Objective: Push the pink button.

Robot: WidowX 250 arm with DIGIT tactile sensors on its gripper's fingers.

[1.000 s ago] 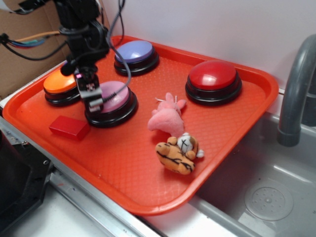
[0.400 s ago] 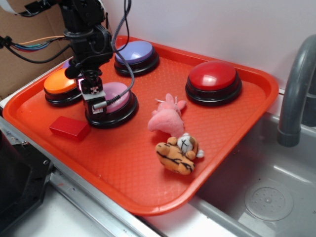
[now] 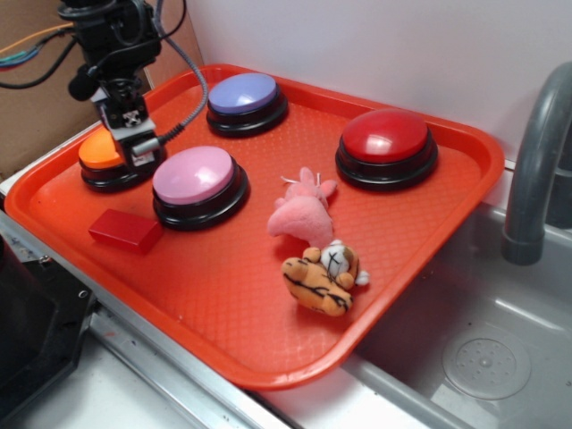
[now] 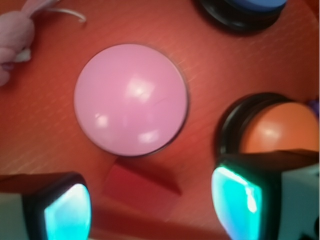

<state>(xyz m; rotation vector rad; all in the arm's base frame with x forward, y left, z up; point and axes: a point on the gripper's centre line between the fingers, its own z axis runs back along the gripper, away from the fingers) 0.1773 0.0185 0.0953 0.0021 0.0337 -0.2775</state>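
Observation:
The pink button point(image 3: 194, 176) has a smooth light-pink dome on a black base and sits at the left middle of the orange tray point(image 3: 268, 295). It fills the upper middle of the wrist view point(image 4: 131, 99). My gripper point(image 3: 134, 152) hangs raised to the button's left, beside the orange button point(image 3: 100, 154), clear of the pink dome. In the wrist view the gripper point(image 4: 150, 210) is open and empty, its teal pads point(image 4: 67, 212) wide apart.
A lavender-blue button point(image 3: 243, 94) sits at the back, a red button point(image 3: 386, 137) at the right. A red block point(image 3: 125, 230) lies at the front left. A pink plush toy point(image 3: 302, 213) and a tiger plush point(image 3: 323, 279) lie mid-tray. A sink and faucet point(image 3: 532, 161) are to the right.
My gripper has moved to the left, away from the pink button, now beside the orange button. The pink dome is fully uncovered.

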